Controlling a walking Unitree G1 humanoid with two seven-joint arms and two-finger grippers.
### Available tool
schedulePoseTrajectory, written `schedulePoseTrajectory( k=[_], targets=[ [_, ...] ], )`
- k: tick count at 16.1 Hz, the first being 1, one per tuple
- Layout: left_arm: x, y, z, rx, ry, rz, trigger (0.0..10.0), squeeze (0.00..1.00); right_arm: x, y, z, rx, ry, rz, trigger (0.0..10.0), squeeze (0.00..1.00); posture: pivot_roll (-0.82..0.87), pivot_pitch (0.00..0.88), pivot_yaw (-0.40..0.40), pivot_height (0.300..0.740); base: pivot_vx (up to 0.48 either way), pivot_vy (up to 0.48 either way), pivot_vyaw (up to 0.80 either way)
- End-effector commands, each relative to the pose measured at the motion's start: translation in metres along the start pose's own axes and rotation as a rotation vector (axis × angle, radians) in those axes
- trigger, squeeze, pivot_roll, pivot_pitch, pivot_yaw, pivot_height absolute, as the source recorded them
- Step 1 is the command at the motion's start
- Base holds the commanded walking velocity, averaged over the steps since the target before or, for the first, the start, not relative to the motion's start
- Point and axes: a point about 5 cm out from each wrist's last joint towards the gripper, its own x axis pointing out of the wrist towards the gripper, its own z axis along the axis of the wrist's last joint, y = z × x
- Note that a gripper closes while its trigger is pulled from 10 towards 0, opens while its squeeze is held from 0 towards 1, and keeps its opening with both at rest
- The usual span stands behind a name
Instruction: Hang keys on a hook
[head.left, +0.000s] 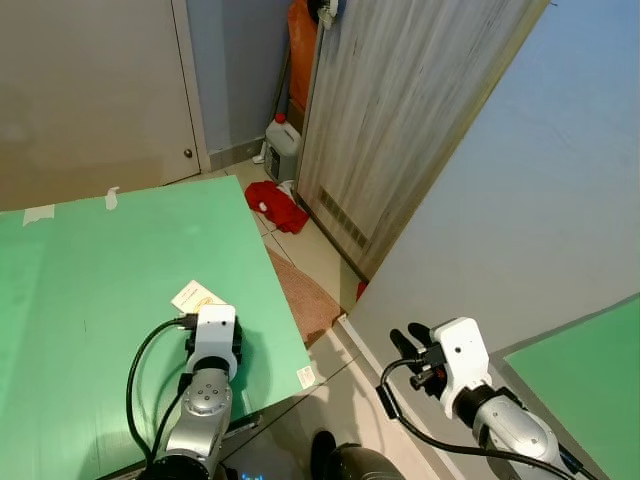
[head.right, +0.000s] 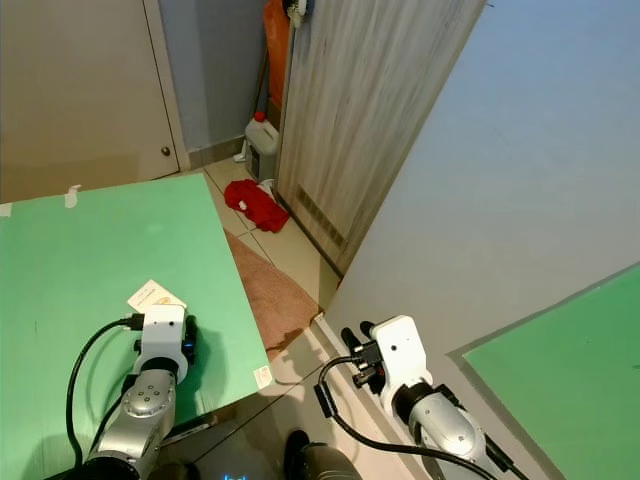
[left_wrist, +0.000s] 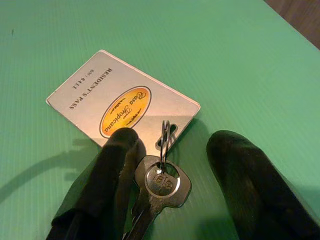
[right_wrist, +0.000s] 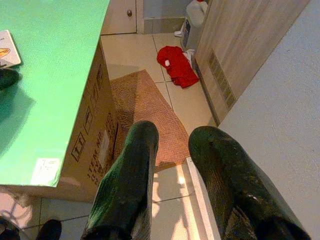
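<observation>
Right now the left gripper is hovering low over the green tabletop, its two black fingers standing well apart and holding nothing. Between those fingers the key is lying flat on the tabletop, its round head nearer one finger and seemingly just touching it. A small ring is rising from the key's head and linking it to a white resident's pass card, which is lying just beyond the fingertips.

Judging from this, the step in hand is the pick-up. To do it well, the fingers should be closing squarely on the key's head or the ring, pressing down enough that the flat metal is not sliding away, and leaving the card free to dangle.

Further out, the right gripper is hanging beside the tabletop over the tiled floor, its fingers parted and empty. Beyond them a brown mat is lying by the cardboard box that carries the tabletop, with a red cloth and a white jug near a wooden door. A pale wall is standing close on the right. I cannot make out a hook with certainty.
</observation>
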Motion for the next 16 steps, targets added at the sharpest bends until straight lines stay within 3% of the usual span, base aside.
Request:
schedulePoseTrajectory(
  k=[1,10,15,16],
  targets=[
    [-0.003,-0.006,-0.002,0.014,-0.010,-0.022,0.0,0.00,-0.003,-0.003,-0.001,-0.009,0.016,-0.004,10.0,0.00,-0.13,0.216,-0.162,0.740,0.000,0.000,0.00],
    [-0.005,0.002,0.004,0.038,-0.060,-0.022,0.0,0.00,0.016,0.003,-0.002,0.007,-0.005,0.010,10.0,0.00,-0.06,0.176,-0.135,0.740,0.000,0.000,0.00],
    [0.001,0.006,0.001,-0.031,-0.010,-0.025,0.0,0.00,0.023,0.004,-0.002,0.007,-0.013,0.015,10.0,0.00,-0.05,0.148,-0.131,0.740,0.000,0.000,0.00],
    [0.003,0.007,0.014,-0.064,-0.066,-0.024,0.0,0.00,0.023,0.002,-0.002,0.002,-0.015,0.013,10.0,0.00,-0.05,0.143,-0.130,0.740,0.000,0.000,0.00]
  ],
)
